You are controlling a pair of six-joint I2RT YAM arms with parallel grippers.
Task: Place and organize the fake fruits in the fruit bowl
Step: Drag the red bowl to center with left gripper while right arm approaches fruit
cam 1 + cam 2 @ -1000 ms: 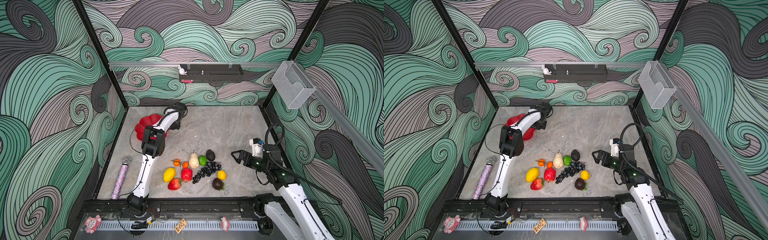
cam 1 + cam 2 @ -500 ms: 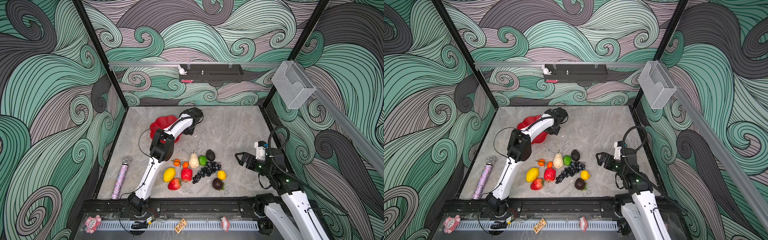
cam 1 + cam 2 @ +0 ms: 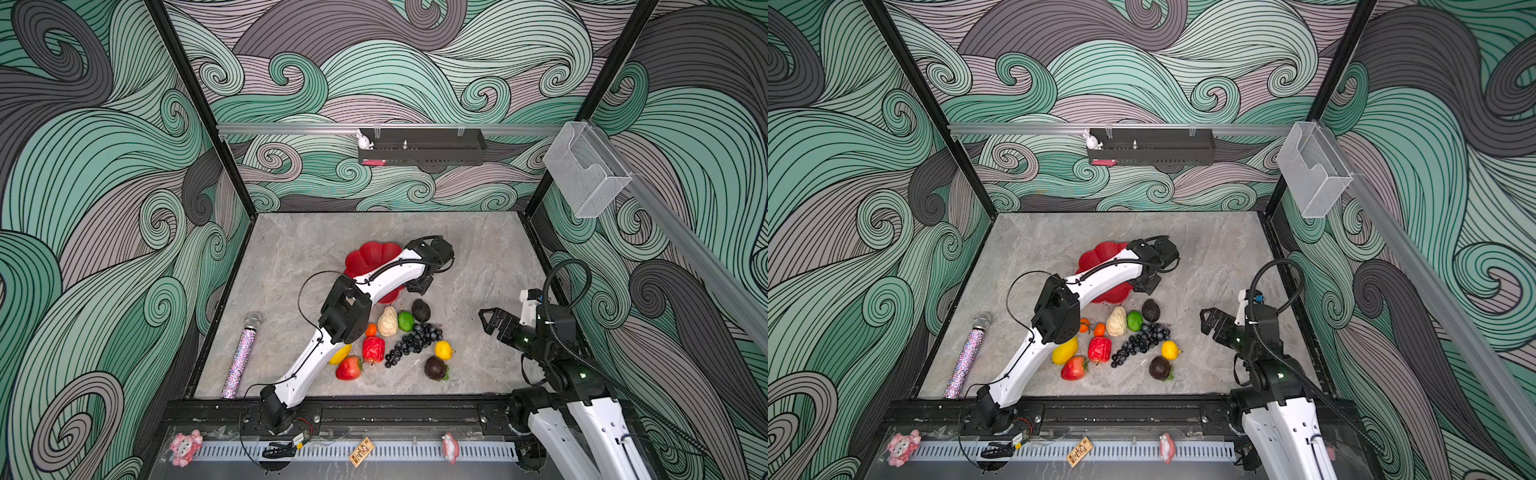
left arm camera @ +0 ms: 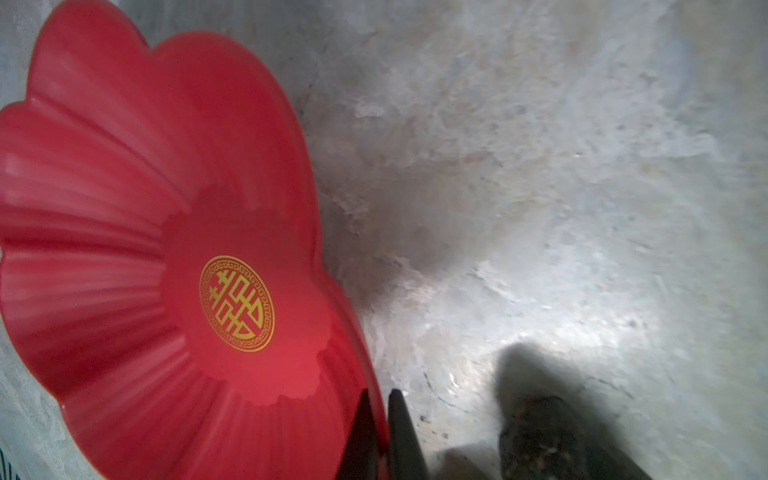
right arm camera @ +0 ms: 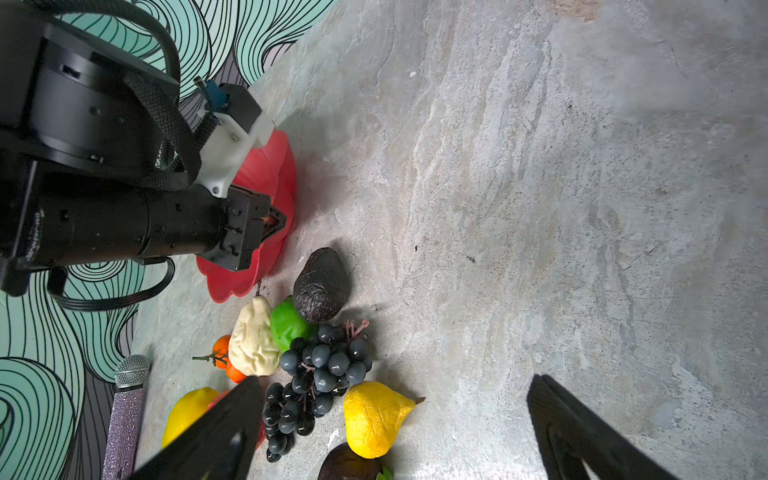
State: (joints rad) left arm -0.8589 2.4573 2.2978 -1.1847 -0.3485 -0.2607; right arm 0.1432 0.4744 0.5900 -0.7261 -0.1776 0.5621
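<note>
**A:** Top views: how do things lie?

**B:** The shallow glossy red scalloped fruit bowl (image 3: 368,257) sits on the grey marbled tabletop (image 3: 307,266), partly under the left arm. The small plastic fake fruits (image 3: 411,340) are clustered just in front of it, none inside. The pale wrinkled pear (image 3: 420,309) lies nearest its edge. The left gripper (image 3: 419,287) is at the bowl's rim. The right gripper (image 3: 488,322) hangs apart on the right, spread wide and empty.

**A:** Left wrist view?

**B:** The fingers (image 4: 405,436) are pinched tight on the thin rim, and the bowl's inside is bare. A narrow edge grip on slick plastic may slip, or let the bowl swing.

**A:** Right wrist view?

**B:** The bowl seems tipped up at the gripped side, though the angle leaves this uncertain. The avocado lies just beside the rim. Moving the bowl further toward the cluster would likely knock the avocado and set the rounder fruits rolling. The right gripper's spread fingers frame the grapes and a lemon, so the two arms could crowd one spot
</note>
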